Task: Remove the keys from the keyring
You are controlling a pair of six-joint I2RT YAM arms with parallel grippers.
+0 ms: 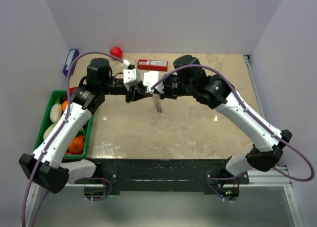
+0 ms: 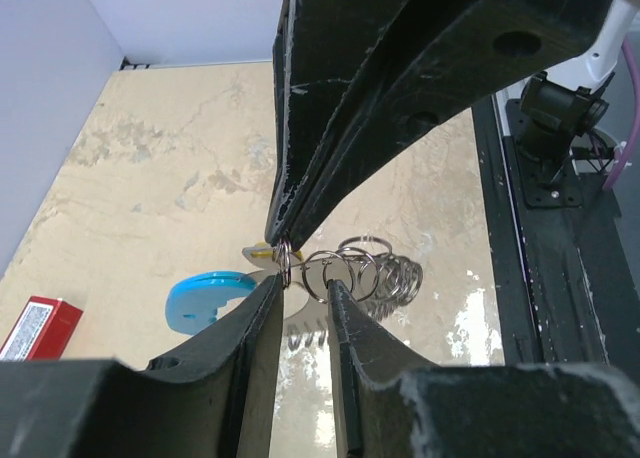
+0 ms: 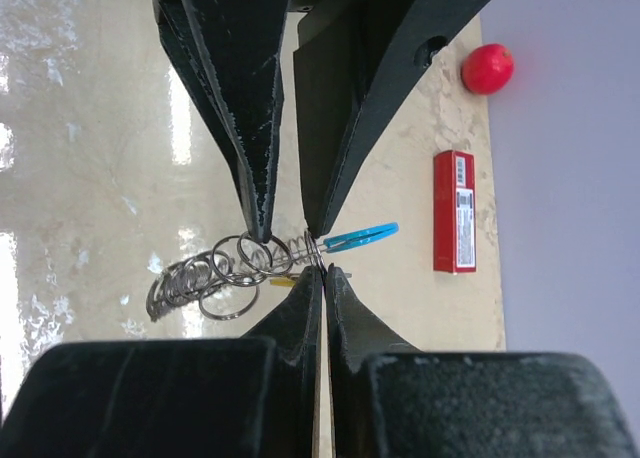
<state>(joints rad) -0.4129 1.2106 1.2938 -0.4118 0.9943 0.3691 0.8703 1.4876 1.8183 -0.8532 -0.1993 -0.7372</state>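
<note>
Right end effector (image 3: 322, 270): clenched on the keyring (image 3: 200, 278), its 2 fingers pressed together where the coiled rings meet the blue tag (image 3: 360, 238).
Left end effector (image 2: 303, 283): fingers parted, 1 on each side of the rings beside the right fingertips; cannot tell whether they press on the metal.
Keyring position: held off the table (image 1: 198, 128), about midway between the left and right edges and in the far half; the linked rings trail loose from the pinch point.
Key (image 3: 283, 279): 1 small brass-yellow piece, just beside the right fingertips, next to the blue tag.
Far edge: red box (image 1: 152, 64) lies near it, just beyond the 2 wrists; red ball (image 1: 116, 51) sits left of the box, by the back wall.
Left edge: green basket (image 1: 87, 142) with produce runs along it, beside the left arm.
Open room: bare table surface shows from below the keyring to the near edge, and under the right arm toward the right edge.
</note>
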